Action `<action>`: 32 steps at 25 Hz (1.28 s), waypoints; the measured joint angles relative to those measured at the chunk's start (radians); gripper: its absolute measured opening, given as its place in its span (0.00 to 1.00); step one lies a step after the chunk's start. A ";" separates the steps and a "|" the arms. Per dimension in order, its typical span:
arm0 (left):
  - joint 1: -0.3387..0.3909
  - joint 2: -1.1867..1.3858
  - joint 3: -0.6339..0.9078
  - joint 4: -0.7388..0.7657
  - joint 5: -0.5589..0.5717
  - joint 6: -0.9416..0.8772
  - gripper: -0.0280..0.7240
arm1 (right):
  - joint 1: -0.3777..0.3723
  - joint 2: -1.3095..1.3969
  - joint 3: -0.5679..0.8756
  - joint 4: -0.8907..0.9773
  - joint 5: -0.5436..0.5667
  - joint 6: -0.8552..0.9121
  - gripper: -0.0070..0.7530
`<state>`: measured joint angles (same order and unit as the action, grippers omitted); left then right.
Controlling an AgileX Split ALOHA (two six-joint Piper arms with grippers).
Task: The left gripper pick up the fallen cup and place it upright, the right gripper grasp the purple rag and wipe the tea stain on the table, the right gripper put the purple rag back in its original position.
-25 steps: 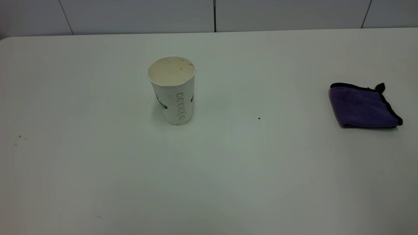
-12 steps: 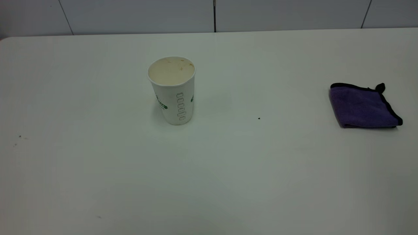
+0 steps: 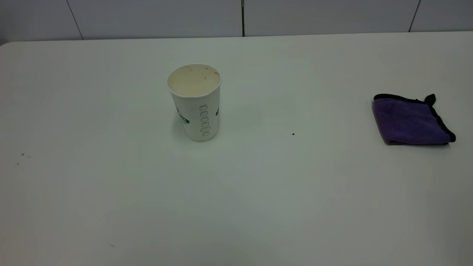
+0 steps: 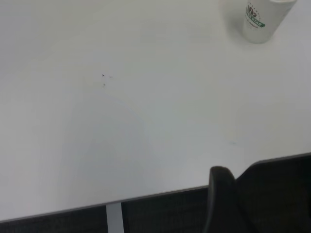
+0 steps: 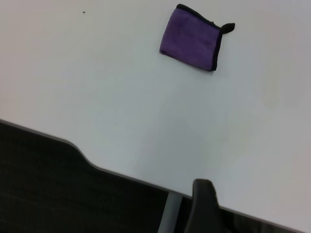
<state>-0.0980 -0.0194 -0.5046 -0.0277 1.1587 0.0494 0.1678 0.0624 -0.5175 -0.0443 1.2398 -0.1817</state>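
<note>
A white paper cup (image 3: 196, 101) with green print stands upright on the white table (image 3: 258, 192), left of centre; it also shows in the left wrist view (image 4: 262, 19). The folded purple rag (image 3: 410, 120) with black trim lies flat at the table's right side, and it shows in the right wrist view (image 5: 192, 43). No tea stain shows on the table. Neither arm appears in the exterior view. My left gripper (image 4: 221, 199) sits back at the table's near edge, far from the cup. My right gripper (image 5: 204, 206) sits back at the near edge, far from the rag.
A tiny dark speck (image 3: 293, 133) lies between cup and rag. A few faint specks (image 3: 22, 155) lie at the table's left. A tiled wall (image 3: 242, 16) runs behind the far edge.
</note>
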 joint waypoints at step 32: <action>0.000 0.000 0.000 0.000 0.000 -0.001 0.63 | -0.112 -0.042 0.018 0.056 -0.128 0.075 0.77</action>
<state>-0.0980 -0.0194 -0.5046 -0.0277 1.1587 0.0482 0.0557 0.0200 -0.4994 0.0121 1.1118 -0.1068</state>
